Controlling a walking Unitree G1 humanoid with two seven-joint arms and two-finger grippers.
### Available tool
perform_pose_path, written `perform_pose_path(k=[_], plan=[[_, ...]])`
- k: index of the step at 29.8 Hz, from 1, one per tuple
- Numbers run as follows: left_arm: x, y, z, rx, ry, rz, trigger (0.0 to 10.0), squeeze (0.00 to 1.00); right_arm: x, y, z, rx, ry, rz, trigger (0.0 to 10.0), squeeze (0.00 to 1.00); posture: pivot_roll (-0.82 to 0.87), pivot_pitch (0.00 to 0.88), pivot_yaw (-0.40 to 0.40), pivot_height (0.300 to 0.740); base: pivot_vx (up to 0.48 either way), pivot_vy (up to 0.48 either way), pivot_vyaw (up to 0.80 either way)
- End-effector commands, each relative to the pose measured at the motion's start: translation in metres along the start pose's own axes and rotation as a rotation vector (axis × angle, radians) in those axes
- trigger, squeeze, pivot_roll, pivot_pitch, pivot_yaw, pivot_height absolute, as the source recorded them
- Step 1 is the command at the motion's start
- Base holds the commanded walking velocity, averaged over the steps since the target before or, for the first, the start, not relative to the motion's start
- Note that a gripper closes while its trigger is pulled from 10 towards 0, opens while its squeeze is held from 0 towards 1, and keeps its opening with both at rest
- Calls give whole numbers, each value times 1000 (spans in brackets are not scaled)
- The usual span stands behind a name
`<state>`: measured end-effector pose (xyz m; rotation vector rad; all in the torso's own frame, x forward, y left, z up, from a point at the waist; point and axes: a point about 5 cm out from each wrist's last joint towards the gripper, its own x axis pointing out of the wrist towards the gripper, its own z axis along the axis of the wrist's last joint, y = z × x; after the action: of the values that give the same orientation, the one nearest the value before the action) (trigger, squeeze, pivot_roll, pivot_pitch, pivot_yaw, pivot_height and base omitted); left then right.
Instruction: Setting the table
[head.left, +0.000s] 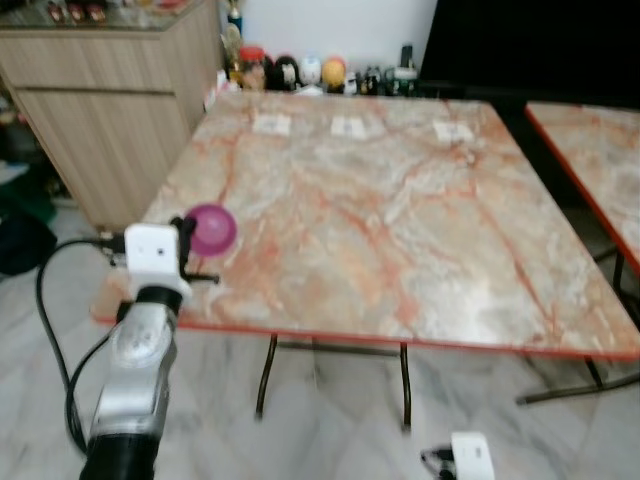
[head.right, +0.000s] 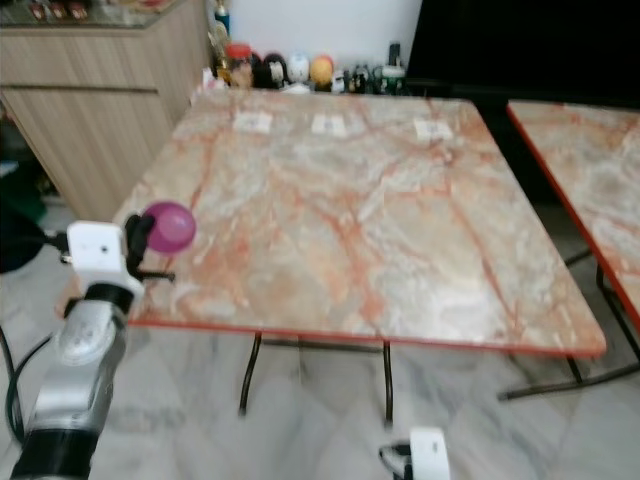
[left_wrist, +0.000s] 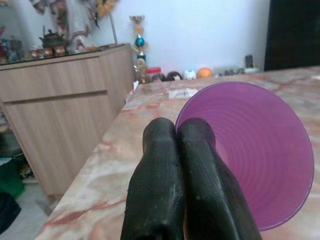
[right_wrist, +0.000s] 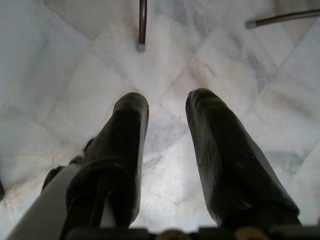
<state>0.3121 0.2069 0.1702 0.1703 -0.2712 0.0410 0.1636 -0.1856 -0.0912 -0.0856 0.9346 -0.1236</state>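
left gripper (left_wrist: 177, 132) | pinching purple bowl (left_wrist: 260, 150) rim | over table (head.left: 400, 220) corner

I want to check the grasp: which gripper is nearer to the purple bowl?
Left. The left gripper has its fingers shut on the rim of the purple bowl, above the table's near left corner. The right gripper hangs low over the floor, apart from it.

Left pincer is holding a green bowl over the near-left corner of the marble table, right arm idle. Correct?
Not quite: the bowl is purple, not green, as the left wrist view shows. The rest holds: left pincer pinches its rim over the table's near-left corner, right pincer hangs idle.
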Motion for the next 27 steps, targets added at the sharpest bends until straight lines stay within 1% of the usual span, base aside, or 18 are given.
perform_pose_path(k=[1, 19, 23, 25, 27], plan=[[1, 1, -1, 1, -1, 11, 10000, 0, 0, 1, 1, 11, -1, 5, 10000, 0, 83, 0, -40, 740, 0, -469, 0], [2, 0, -1, -5, 13, 4, 10000, 0, 0, 4, 0, -9, 2, 17, 10000, 0, 79, 5, -26, 740, 0, -467, 0], [3, -1, 0, -6, 10, -2, 10000, 0, 0, 5, 0, -4, -3, 20, 10000, 0, 78, 10, -24, 740, 0, -465, 678], [3, -1, 0, -6, 10, -4, 10000, 0, -1, 5, -1, 20, 1, 11, 10000, 0, 79, 9, -23, 740, 0, -461, 0], [3, -1, 0, -7, 10, -7, 10000, 0, -1, 5, -1, 15, -1, 11, 10000, 0, 79, 7, -23, 740, 0, -461, 0]])
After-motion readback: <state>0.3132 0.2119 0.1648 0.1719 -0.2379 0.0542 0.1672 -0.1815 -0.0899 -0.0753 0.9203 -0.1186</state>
